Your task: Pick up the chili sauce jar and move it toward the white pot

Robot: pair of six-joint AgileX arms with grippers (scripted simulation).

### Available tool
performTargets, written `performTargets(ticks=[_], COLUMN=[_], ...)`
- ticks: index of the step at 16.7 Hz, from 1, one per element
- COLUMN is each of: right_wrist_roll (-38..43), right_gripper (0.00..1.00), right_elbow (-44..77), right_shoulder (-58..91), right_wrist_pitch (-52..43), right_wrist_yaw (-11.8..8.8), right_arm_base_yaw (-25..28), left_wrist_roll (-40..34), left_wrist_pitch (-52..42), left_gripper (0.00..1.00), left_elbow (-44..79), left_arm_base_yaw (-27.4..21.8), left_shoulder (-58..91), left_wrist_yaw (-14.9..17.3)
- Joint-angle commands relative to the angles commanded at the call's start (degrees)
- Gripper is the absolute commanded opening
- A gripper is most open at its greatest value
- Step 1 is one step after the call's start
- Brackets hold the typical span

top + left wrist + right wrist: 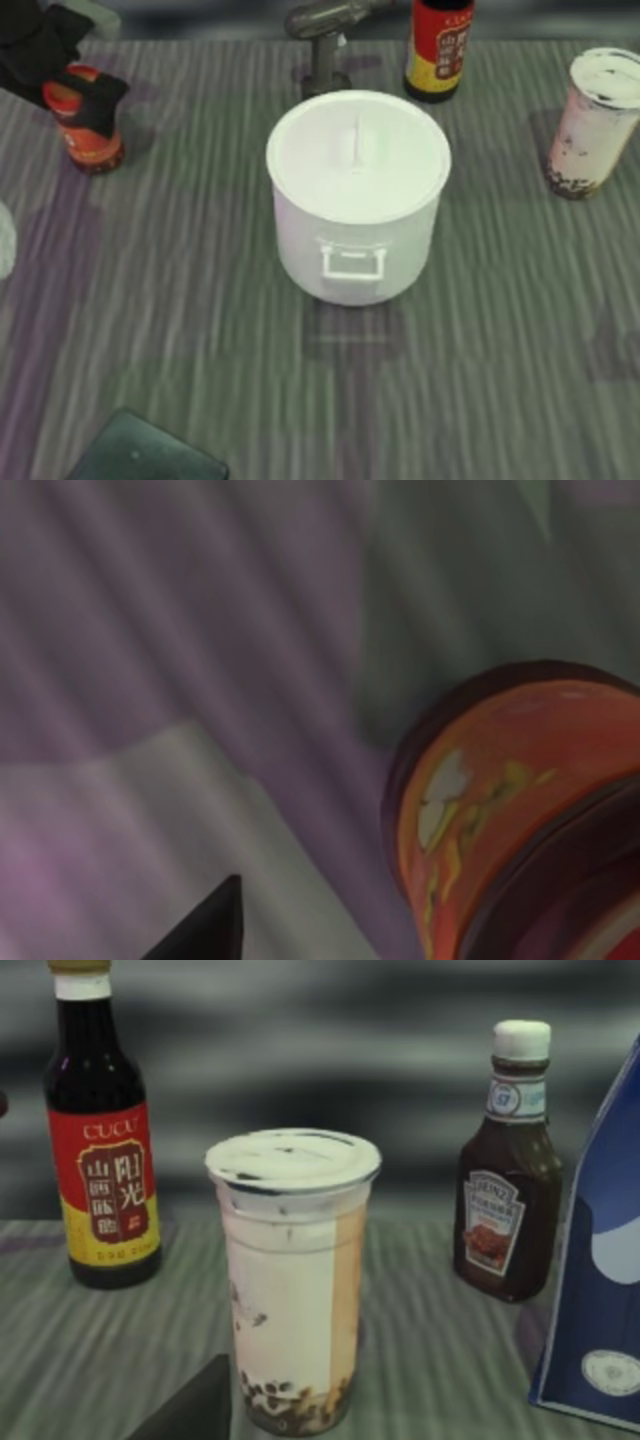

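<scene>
The chili sauce jar (pixel 88 132), short with a red-orange lid and orange-red label, stands on the table at the far left back. My left gripper (pixel 78 92) is down over its lid, open, with the jaws astride the jar's top. In the left wrist view the jar (pixel 500 810) fills one side, and one dark fingertip (pixel 215 925) stands apart from it; the other finger is hidden. The white pot (pixel 357 190), lidded with its side handle facing the front, sits mid-table. My right gripper (pixel 285 1428) is outside the top view, parked and open.
A dark bottle with a red-yellow label (pixel 438 50) and a grey tool (pixel 325 40) stand behind the pot. A whitish cup with a dark bottom (pixel 595 125) is at the back right. A ketchup bottle (pixel 508 1160) and blue carton (pixel 600 1260) stand beyond it. A dark green object (pixel 145 455) lies front left.
</scene>
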Motion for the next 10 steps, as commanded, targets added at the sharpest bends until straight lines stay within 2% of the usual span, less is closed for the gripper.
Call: performTargets(ticks=[10], right_wrist_roll=[0.0], right_gripper=[1.0], right_elbow=[0.0], right_shoulder=[0.0], right_wrist_pitch=[0.0], right_wrist_yaw=[0.0], right_arm_base_yaw=[0.0], left_wrist_roll=[0.0], left_wrist_pitch=[0.0], left_gripper=[0.1], left_elbow=[0.0], left_arm_base_yaw=[0.0], left_shoulder=[0.0], left_wrist_yaw=[0.0])
